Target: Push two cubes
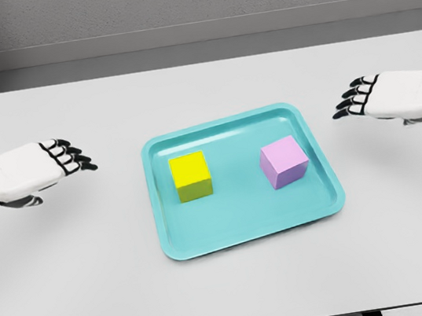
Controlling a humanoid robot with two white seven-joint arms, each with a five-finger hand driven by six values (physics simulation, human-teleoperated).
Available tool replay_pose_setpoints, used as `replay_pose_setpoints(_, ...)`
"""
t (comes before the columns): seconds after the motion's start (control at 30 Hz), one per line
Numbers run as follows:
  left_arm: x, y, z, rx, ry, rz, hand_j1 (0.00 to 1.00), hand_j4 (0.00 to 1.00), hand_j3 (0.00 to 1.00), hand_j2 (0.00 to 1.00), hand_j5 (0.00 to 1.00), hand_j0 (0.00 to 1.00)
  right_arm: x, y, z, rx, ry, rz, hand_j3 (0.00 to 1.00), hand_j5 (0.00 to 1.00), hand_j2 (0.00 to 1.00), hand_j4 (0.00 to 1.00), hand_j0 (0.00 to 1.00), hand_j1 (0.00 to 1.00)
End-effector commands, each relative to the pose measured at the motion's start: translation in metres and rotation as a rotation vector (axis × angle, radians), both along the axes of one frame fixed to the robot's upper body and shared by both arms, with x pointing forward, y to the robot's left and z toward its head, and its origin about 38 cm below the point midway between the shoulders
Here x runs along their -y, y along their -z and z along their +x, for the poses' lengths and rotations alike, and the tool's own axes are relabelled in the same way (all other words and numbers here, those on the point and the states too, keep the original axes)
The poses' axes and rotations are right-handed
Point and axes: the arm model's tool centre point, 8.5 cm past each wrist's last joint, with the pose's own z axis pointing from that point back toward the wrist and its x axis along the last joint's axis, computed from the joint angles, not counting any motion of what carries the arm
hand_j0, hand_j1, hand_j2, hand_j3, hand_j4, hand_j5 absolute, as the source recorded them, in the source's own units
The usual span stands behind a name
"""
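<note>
Turquoise shallow rectangular tray (242,233) with rounded corners and a raised rim, set near the middle of a pale grey matte table (78,281), rotated slightly so that its right end sits a little higher in the head view. No brand, label or legible writing on any surface in view.

Solid yellow cube (191,176), plain faces, resting flat on the tray floor in the left half. Top face brighter than the front face; edges crisp, no markings. Positioned clear of the tray rim on all sides.

Solid lilac-pink cube (284,161), plain faces, resting flat on the tray floor in the right half, turned slightly about its vertical axis relative to the yellow cube. Close to the right rim, not touching. Well apart from the yellow cube, with bare tray floor between.

White five-finger left hand (26,171) with black fingertips, entering from the left edge, held over the table to the left of the tray. Fingers extended and loosely spread toward the tray, holding nothing, apart from the rim.

White five-finger right hand (392,95) with black fingertips, entering from the right edge, held to the right of the tray and slightly farther back. Fingers extended and relaxed, pointed toward the tray, holding nothing, apart from the rim.

Grey wall behind the far table edge.
</note>
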Motion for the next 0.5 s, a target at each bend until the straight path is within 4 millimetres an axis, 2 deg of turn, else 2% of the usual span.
replay_pose_setpoints(0.0, 0.013, -0.004, -0.005, 0.013, 0.041, -0.003, 0.85, 0.85, 0.85, 0.85, 0.85, 0.85, 0.003, 0.001, 0.002, -0.009, 0.014, 0.0, 0.99, 0.99, 0.99, 0.99, 0.99, 0.99)
replay_pose_setpoints(0.07, 0.017, -0.006, -0.005, 0.017, 0.055, 0.003, 0.81, 0.81, 0.81, 0.81, 0.81, 0.81, 0.002, 0.002, 0.001, -0.02, 0.012, -0.011, 0.99, 0.99, 0.99, 0.99, 0.99, 0.99)
replay_pose_setpoints(0.13, 0.028, -0.006, -0.001, 0.009, 0.089, 0.029, 0.73, 0.73, 0.73, 0.73, 0.73, 0.73, -0.002, 0.012, -0.002, -0.05, 0.0, -0.023, 0.97, 0.97, 0.97, 0.97, 0.97, 0.97)
replay_pose_setpoints(0.2, 0.031, -0.007, 0.0, 0.01, 0.096, 0.031, 0.69, 0.69, 0.69, 0.69, 0.69, 0.69, -0.006, 0.018, -0.004, -0.071, -0.009, -0.016, 0.86, 0.86, 0.86, 0.86, 0.86, 0.86)
replay_pose_setpoints(0.23, 0.031, -0.006, 0.0, 0.008, 0.097, 0.032, 0.67, 0.67, 0.67, 0.67, 0.67, 0.67, -0.006, 0.018, -0.004, -0.073, -0.009, -0.01, 0.74, 0.74, 0.74, 0.74, 0.74, 0.74)
replay_pose_setpoints(0.27, 0.032, -0.005, -0.001, 0.004, 0.102, 0.033, 0.67, 0.67, 0.67, 0.67, 0.67, 0.67, -0.007, 0.017, -0.004, -0.07, -0.011, -0.007, 0.67, 0.67, 0.67, 0.67, 0.67, 0.67)
replay_pose_setpoints(0.33, 0.034, -0.002, -0.002, -0.008, 0.109, 0.045, 0.67, 0.67, 0.67, 0.67, 0.67, 0.67, -0.007, 0.014, -0.004, -0.072, -0.009, 0.012, 0.6, 0.6, 0.6, 0.6, 0.6, 0.6)
replay_pose_setpoints(0.47, 0.037, -0.009, -0.008, 0.003, 0.135, 0.067, 0.68, 0.68, 0.68, 0.68, 0.68, 0.68, -0.009, 0.017, -0.005, -0.078, -0.014, 0.014, 0.6, 0.6, 0.6, 0.6, 0.6, 0.6)
